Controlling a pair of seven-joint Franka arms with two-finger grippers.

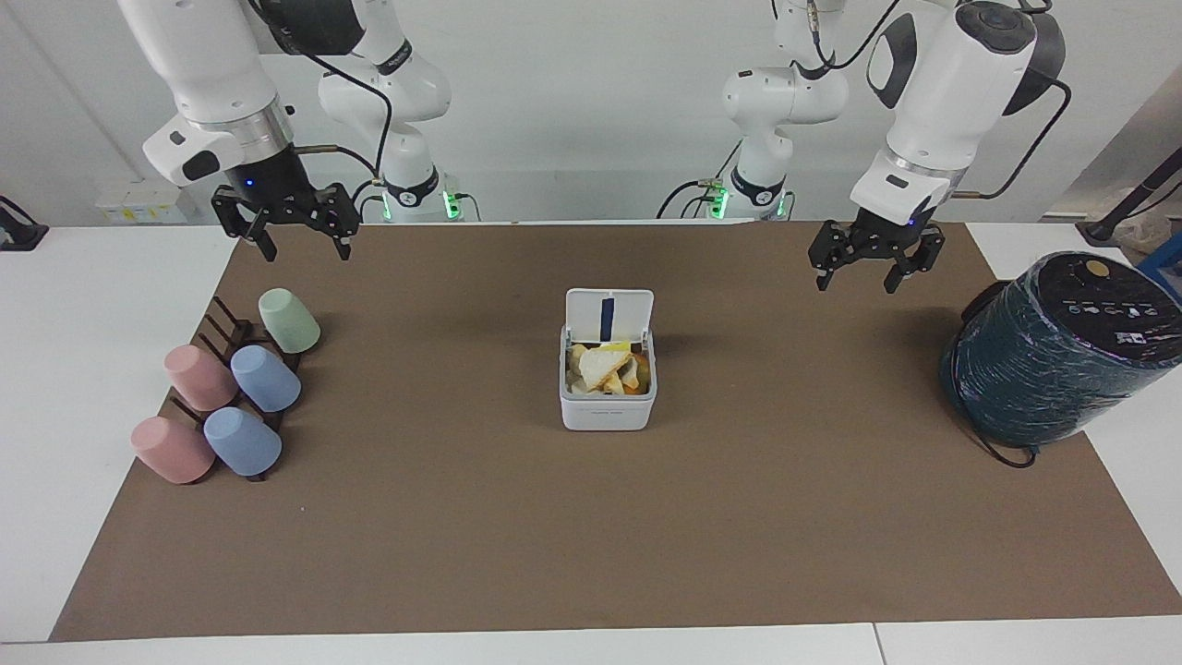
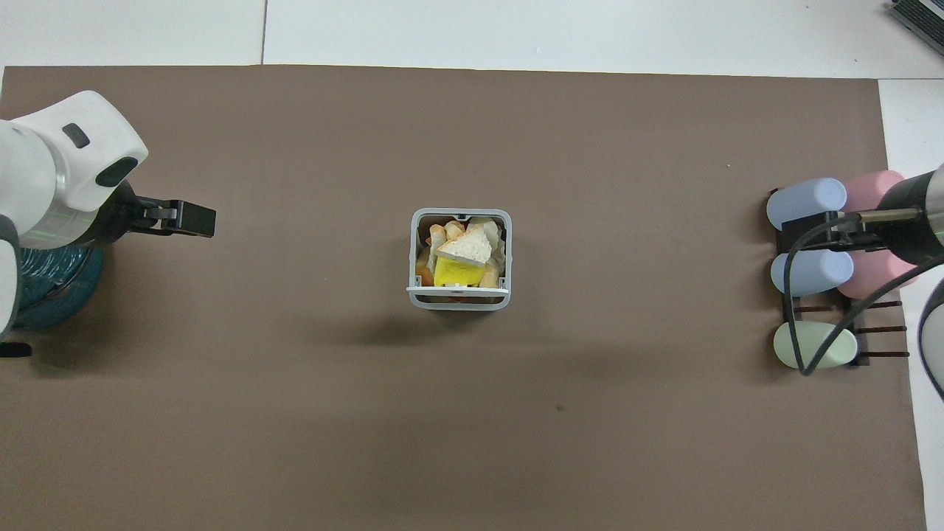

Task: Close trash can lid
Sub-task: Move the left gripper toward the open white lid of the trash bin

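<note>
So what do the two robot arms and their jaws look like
Both arms are glossy white with rounded joints, dark grey patches and a silver wrist ring. Black cables loop along them. The left gripper and right gripper are black, skeletal two-finger claws; green lights glow at the bases.

Five pastel cups [image 1: 231, 392] on a rack; wrapped teal cylinder [image 1: 1053, 356].

You have the trash can [image 1: 607, 392] at the centre of the frame on the mat [image 1: 591, 536], its lid [image 1: 609, 314] standing up just above it. The cups [image 1: 226, 397] sit on a rack at the left edge, and the wrapped cylinder [image 1: 1053, 356] lies at the right edge.
</note>
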